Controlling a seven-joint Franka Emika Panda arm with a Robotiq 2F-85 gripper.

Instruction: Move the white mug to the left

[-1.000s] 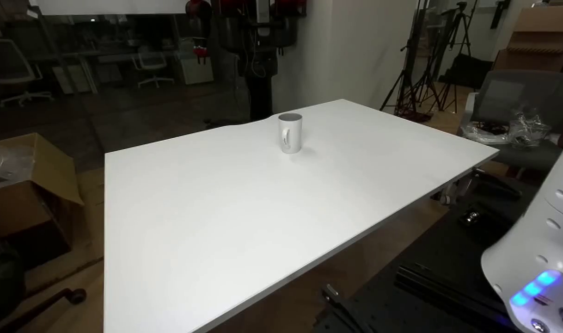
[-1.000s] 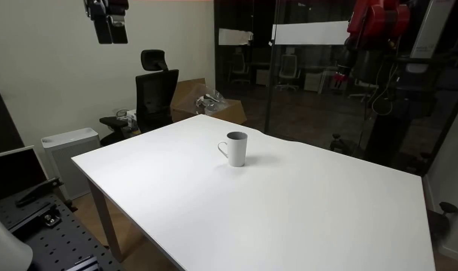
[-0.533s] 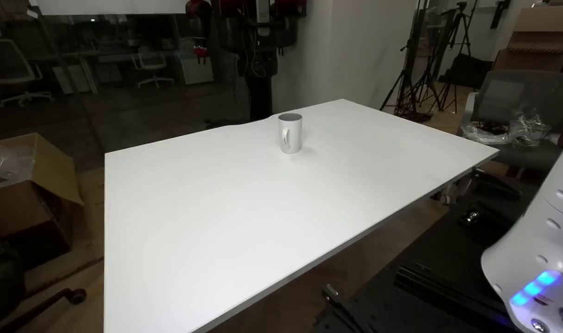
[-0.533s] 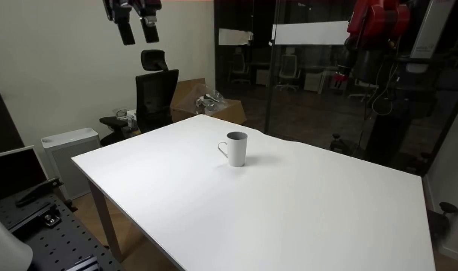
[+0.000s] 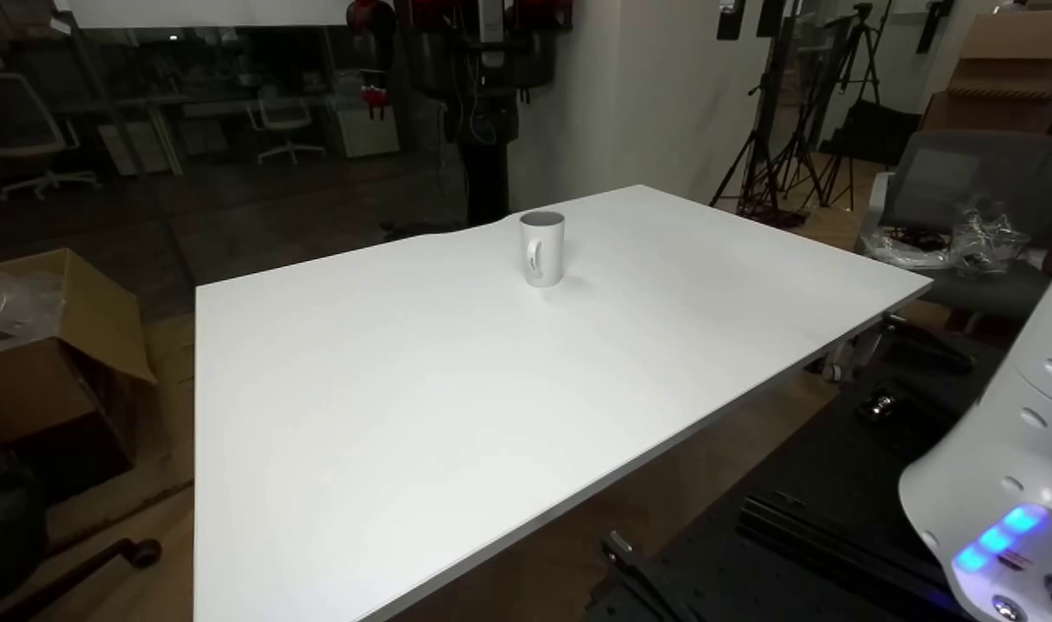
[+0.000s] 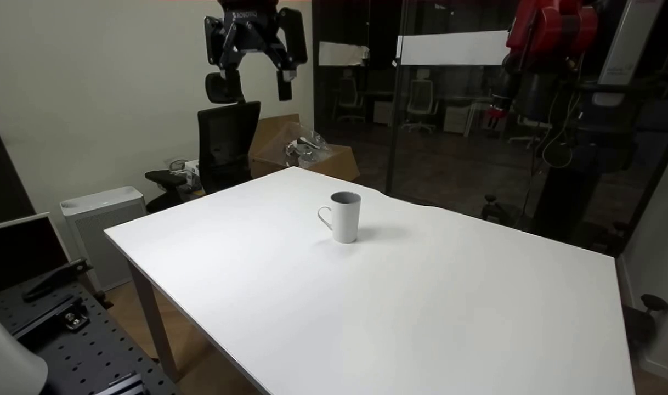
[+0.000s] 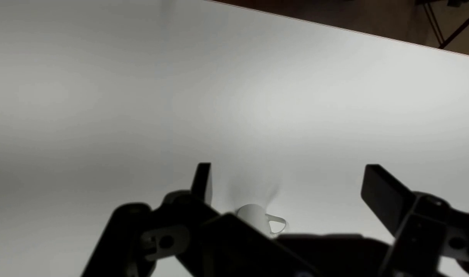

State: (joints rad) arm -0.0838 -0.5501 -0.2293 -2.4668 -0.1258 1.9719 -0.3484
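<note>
The white mug (image 6: 345, 219) stands upright on the white table (image 6: 449, 307), nearer the table's notched long edge (image 6: 411, 206) than the opposite one. The Robotiq gripper (image 6: 259, 91) hangs well above the table, its fingers (image 7: 386, 196) wide apart and holding nothing. This looks like the approach, with the grasp and the move to the left not yet begun.

Alignment seems the likeliest trouble. In the wrist view the gripper's dark linkage (image 7: 238, 242) hides part of the mug, so whether it would sit centred between the fingers is hard to judge. Coming down off-centre could land a fingertip on the rim (image 6: 346, 203) and tip the mug onto the table. The handle (image 7: 275, 218) points roughly along the line the fingers would close on; pinching it instead of the body could leave the mug hanging crooked. Too shallow a grip might let it slip back to the table, and a shove rather than a lift could send it toward the notched long edge.
</note>
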